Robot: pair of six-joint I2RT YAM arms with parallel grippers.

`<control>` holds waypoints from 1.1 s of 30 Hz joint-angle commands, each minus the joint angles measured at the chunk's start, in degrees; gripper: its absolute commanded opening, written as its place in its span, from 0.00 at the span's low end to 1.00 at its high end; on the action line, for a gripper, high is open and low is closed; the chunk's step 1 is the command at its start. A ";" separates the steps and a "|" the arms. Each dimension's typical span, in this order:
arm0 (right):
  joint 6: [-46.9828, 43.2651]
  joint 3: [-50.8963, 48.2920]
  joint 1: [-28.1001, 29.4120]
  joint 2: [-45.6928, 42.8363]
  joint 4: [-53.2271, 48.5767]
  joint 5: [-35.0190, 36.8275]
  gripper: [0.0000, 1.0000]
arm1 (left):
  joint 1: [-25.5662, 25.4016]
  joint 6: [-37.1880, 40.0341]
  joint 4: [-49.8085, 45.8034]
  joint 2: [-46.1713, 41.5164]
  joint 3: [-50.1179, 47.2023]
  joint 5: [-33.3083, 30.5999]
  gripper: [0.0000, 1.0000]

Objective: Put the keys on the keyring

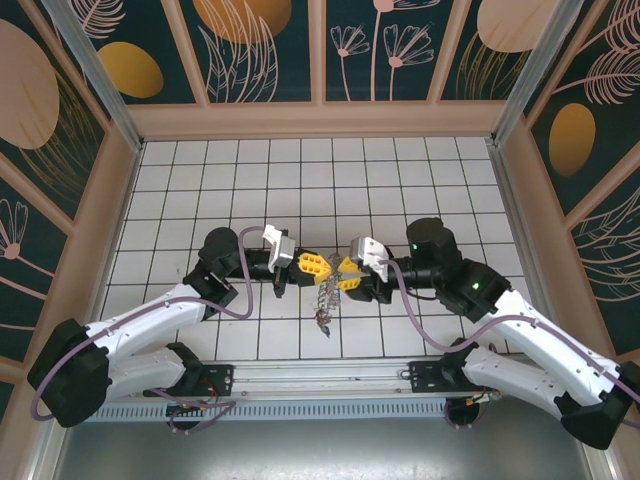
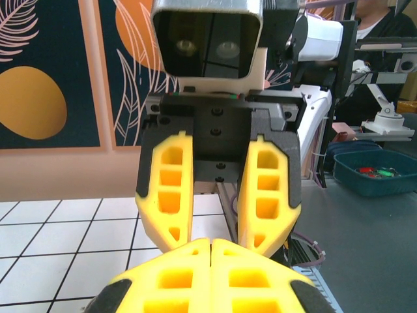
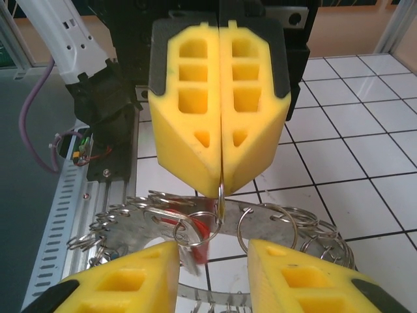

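Note:
The keyring (image 3: 287, 225) (image 1: 325, 300), a flat grey band fringed with small silvery split rings, hangs between both grippers. My left gripper (image 3: 221, 186) is shut on one small split ring at the band's rim and holds the keyring up. A key with a red head (image 3: 212, 238) dangles well below that grip. My right gripper (image 3: 214, 253) is open, its fingers up by the band, touching nothing. In the left wrist view my left gripper (image 2: 212, 246) is pressed shut, and the right gripper's fingers (image 2: 171, 189) face it, spread apart.
White tiled floor (image 1: 300, 180) spreads behind the arms, boxed in by patterned walls (image 1: 320, 50). A metal rail (image 1: 330, 375) runs along the near edge. A teal bin (image 2: 374, 173) with coloured bits stands off the table.

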 commanded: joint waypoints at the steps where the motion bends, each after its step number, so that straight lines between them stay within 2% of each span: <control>1: -1.68 2.57 -0.29 -1.06 -3.62 0.74 0.34 | -0.15 -0.10 3.54 0.00 0.38 0.48 0.00; 3: -0.53 2.63 -0.29 -2.20 -3.33 0.33 0.36 | -0.18 -0.01 3.44 0.13 0.51 0.48 0.00; 5: 1.26 1.96 -0.29 -3.51 -2.35 -0.39 0.44 | -0.17 0.27 3.00 0.26 0.64 0.22 0.00; 8: 1.68 1.62 -0.29 -3.89 -2.01 -1.02 0.44 | -0.14 0.21 3.34 0.43 0.81 0.70 0.00; 20: 1.58 1.69 -0.29 4.96 2.28 -1.80 0.28 | -0.17 -0.34 3.76 0.35 1.01 0.96 0.00; 24: 1.97 1.43 -0.29 5.67 3.78 -3.41 0.17 | -0.17 -0.33 3.78 0.05 0.70 0.74 0.00; 28: 3.09 -0.15 -0.29 3.65 7.14 -4.25 0.20 | -0.18 -0.25 3.78 0.22 0.47 0.59 0.00; 30: 2.85 -0.11 -0.33 3.32 7.04 -4.01 0.11 | -0.14 -0.25 3.78 0.31 0.47 0.57 0.00; 31: 2.66 -0.02 -0.38 3.23 6.79 -3.99 0.02 | -0.21 -0.25 3.80 0.31 0.46 0.50 0.00; 33: 2.26 0.06 -0.38 3.33 6.32 -4.42 0.00 | -0.18 -0.47 4.04 0.22 0.38 0.31 0.00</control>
